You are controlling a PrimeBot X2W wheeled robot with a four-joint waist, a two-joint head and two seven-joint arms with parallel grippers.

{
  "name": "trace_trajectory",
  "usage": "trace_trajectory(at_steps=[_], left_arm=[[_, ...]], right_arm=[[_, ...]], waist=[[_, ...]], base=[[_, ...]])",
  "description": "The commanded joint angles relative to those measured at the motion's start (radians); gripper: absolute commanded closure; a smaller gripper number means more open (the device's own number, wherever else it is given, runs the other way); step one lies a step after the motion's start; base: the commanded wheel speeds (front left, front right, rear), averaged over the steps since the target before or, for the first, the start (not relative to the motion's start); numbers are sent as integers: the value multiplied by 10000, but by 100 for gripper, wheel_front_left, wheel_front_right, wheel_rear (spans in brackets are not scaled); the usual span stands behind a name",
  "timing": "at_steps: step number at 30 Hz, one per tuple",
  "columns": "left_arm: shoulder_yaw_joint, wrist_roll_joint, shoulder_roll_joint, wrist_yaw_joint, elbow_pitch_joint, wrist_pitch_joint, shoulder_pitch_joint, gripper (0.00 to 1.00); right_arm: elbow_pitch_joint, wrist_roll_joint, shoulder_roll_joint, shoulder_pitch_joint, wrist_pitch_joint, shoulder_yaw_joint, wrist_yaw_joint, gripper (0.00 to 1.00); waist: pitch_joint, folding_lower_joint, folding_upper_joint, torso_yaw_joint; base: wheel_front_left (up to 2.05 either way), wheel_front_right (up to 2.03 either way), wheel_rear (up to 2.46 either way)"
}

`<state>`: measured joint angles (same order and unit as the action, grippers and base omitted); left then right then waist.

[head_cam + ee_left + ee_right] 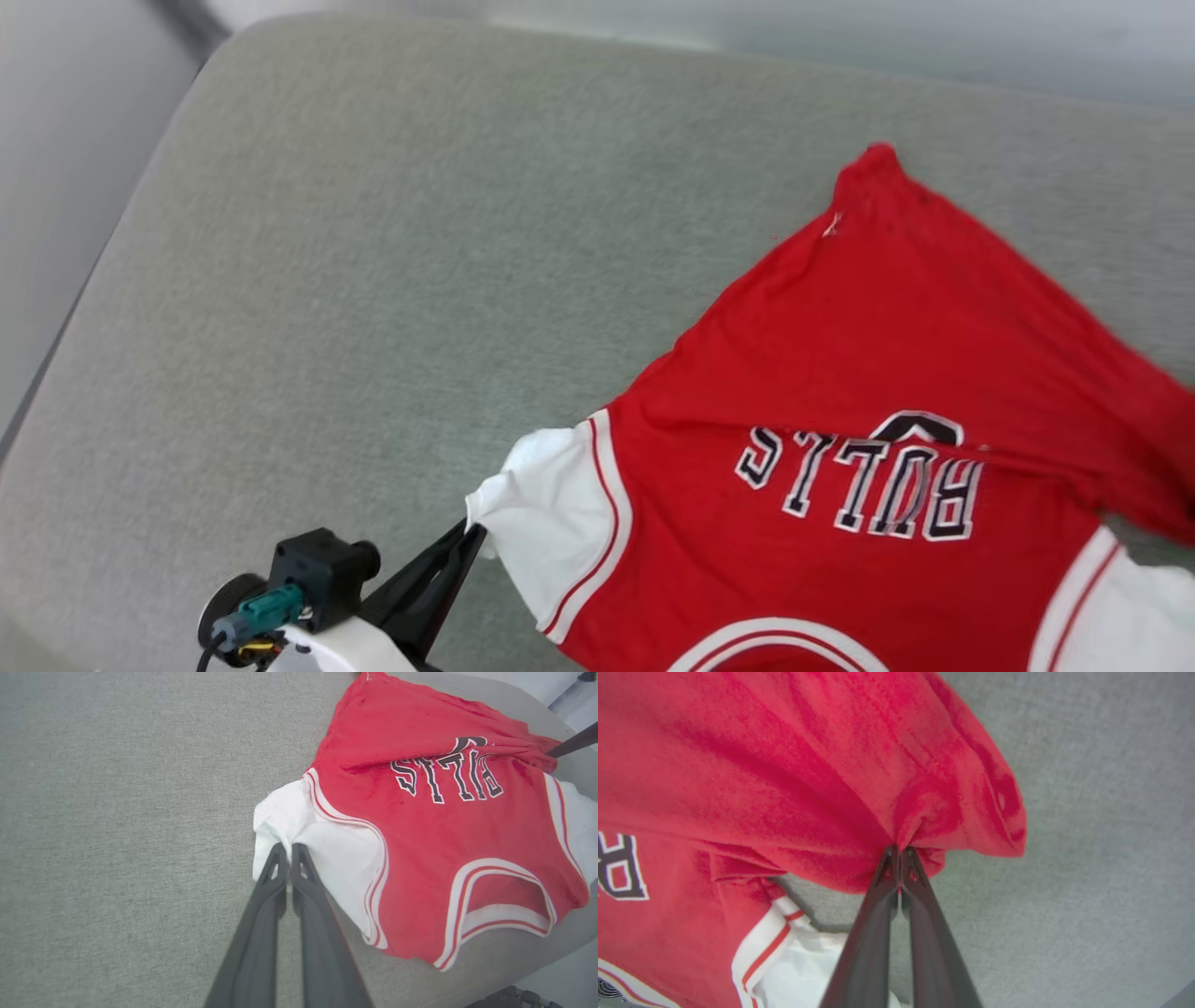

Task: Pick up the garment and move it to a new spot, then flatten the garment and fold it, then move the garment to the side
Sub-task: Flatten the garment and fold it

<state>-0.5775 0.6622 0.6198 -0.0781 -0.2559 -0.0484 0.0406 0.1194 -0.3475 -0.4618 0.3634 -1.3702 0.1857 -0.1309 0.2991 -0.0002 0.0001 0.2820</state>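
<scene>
Left gripper (pixel 289 851): jaws closed, white sleeve (pixel 327 844) pinched at the tips by its outer edge. Right gripper (pixel 899 851): jaws closed on a bunched fold of red fabric at the body's side edge, cloth gathered to a point right at the tips.

Beyond both sets of jaws the Bulls jersey T-shirt (pixel 868 355) is spread print-up between them. Its lettering (pixel 864 485) is read upside down from the head camera. Creases are seen across the chest. The side by the right jaws is lifted and rumpled, with shadow under it.

Judged: pickup done, repositioning or flattening in hand. Flat lay not reached; fold and move aside not started.

Past the left jaws, a wide bare stretch of grey-green woven cushion (pixel 373 280) is available. Its rounded edge is seen farther out, with pale floor (pixel 84 140) beyond, blurred.
</scene>
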Motion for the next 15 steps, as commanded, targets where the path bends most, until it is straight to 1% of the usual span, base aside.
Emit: trace_trajectory(at_steps=[1,4,9,13,15], left_arm=[[126,131,6,-105,63,122,-186,100],[195,234,-15,-194,196,249,-432,100],[301,390,-28,-361,366,429,-726,100],[381,522,-102,-478,436,571,-947,100],[385,547,-137,-511,456,621,-1004,100]], right_arm=[[-148,-280,121,-622,103,120,4,100],[-507,-630,85,-1505,299,228,4,100],[-1283,-1146,260,-2845,494,544,4,100],[-1961,-1389,436,-3724,578,739,4,100],[-2105,-1419,499,-3964,598,756,4,100]], waist=[[-749,2,-1,-764],[-1130,2,-1,-1020],[-1681,2,-1,-1414],[-1953,2,-1,-1653],[-2018,2,-1,-1696]], base=[[0,0,0],[0,0,0],[0,0,0],[0,0,0],[0,0,0]])
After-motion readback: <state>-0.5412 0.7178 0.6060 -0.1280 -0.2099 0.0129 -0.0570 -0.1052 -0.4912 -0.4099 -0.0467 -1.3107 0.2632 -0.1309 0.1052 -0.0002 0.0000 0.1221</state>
